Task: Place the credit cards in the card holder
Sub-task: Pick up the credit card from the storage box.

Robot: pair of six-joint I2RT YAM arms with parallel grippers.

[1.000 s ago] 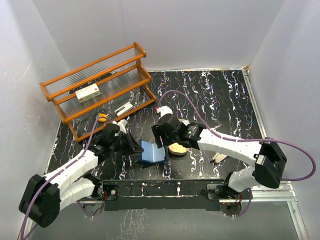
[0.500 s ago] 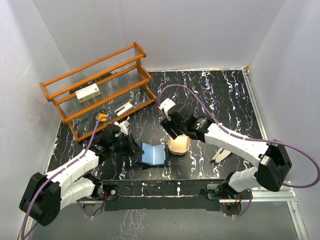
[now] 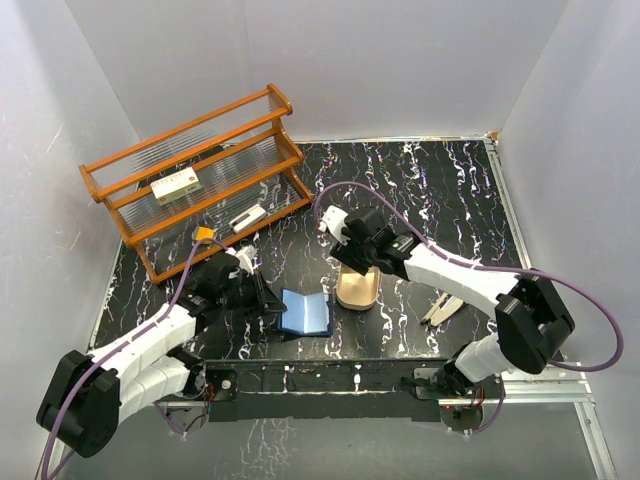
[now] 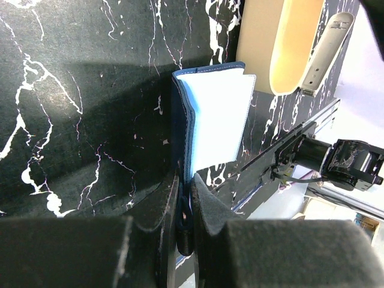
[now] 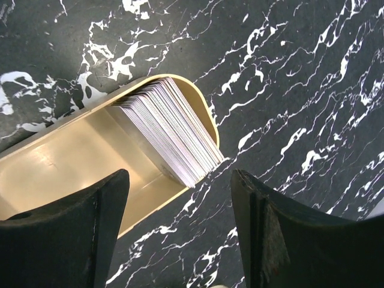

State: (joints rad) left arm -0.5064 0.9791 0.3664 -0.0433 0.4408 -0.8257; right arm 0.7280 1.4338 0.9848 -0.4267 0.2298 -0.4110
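Observation:
The card holder is held open just above the table, navy outside and light blue inside. My left gripper is shut on its left edge; in the left wrist view the fingers pinch the navy cover with the pale blue inside beyond. My right gripper is open and empty, hovering over the far end of the oval tan tray. In the right wrist view a stack of greyish credit cards stands on edge in the tray, between and ahead of the open fingers.
A wooden rack stands at the back left with a white box with red marks on a shelf and a small white item lower down. A pale clip-like object lies right of the tray.
My right gripper has moved right and back over the tray. My left gripper has kept its hold on the holder.

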